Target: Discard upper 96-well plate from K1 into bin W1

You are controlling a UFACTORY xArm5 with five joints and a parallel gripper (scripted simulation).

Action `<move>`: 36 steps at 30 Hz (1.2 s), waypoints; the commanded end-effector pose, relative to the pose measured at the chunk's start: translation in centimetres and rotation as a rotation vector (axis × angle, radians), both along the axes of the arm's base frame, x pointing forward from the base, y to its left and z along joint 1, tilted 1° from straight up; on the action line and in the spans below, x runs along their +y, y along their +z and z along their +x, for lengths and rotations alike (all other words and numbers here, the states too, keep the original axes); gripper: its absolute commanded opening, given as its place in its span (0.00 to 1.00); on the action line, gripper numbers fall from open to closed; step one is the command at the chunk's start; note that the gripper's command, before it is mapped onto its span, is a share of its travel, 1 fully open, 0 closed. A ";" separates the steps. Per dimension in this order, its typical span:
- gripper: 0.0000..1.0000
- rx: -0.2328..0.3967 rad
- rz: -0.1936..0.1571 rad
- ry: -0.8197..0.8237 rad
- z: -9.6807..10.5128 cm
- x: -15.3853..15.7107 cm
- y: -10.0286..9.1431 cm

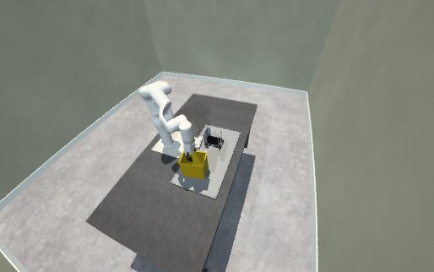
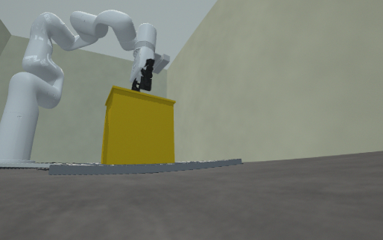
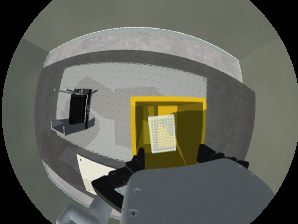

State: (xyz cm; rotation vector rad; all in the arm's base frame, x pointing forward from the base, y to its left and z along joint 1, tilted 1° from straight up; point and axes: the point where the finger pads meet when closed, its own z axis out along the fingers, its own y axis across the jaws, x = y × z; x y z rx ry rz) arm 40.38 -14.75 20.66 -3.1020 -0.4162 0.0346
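The yellow plastics bin W1 (image 1: 195, 169) (image 2: 138, 130) (image 3: 136, 129) stands upright on the light mat (image 1: 221, 177). A pale 96-well plate (image 3: 161, 132) shows inside the bin in the wrist view, apart from my fingers. My gripper (image 1: 189, 158) (image 2: 141, 88) (image 3: 172, 155) is open and empty, just above the bin's opening. The stack rack K1 (image 1: 214, 140) (image 3: 79, 106) stands behind the bin on the same mat. It looks dark, and I cannot make out the lower plate in it clearly.
The mat lies on a dark table top (image 1: 148, 203) (image 2: 223, 201). The arm's white base (image 1: 170, 148) (image 2: 16, 123) stands at the table's left edge beside the bin. Walls enclose the room.
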 end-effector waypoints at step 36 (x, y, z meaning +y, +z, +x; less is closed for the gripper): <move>1.00 -0.005 -0.002 0.000 0.2 -0.1 4.0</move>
